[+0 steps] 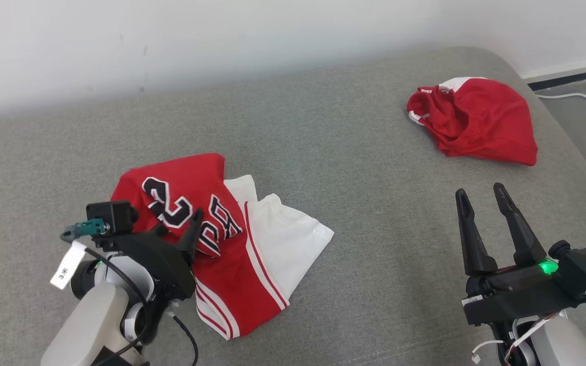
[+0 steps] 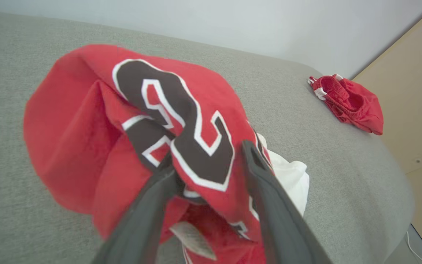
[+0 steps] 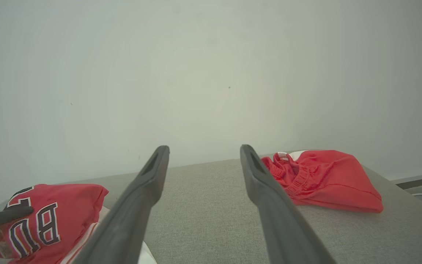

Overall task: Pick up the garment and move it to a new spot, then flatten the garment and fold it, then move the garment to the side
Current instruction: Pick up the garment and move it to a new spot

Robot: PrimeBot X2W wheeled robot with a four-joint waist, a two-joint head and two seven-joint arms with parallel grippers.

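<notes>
The garment [image 1: 181, 203] is a red jersey with white panels and black-and-white lettering, crumpled at the near left of the grey cushioned surface [image 1: 354, 168]. My left gripper [image 1: 180, 223] is at its near edge, fingers apart, with a raised fold of the garment [image 2: 181, 121] bunched between them. Both fingertips show on top of the cloth. My right gripper [image 1: 479, 192] hovers open and empty at the near right, well apart from the jersey. The right wrist view has the garment [image 3: 50, 216] at its lower left.
A second crumpled red garment with an elastic waistband [image 1: 476, 122] lies at the far right of the surface, also seen as red cloth [image 3: 324, 179] beyond my right fingers. A pale wall backs the surface. Floor and a white cable [image 1: 578, 96] lie past the right edge.
</notes>
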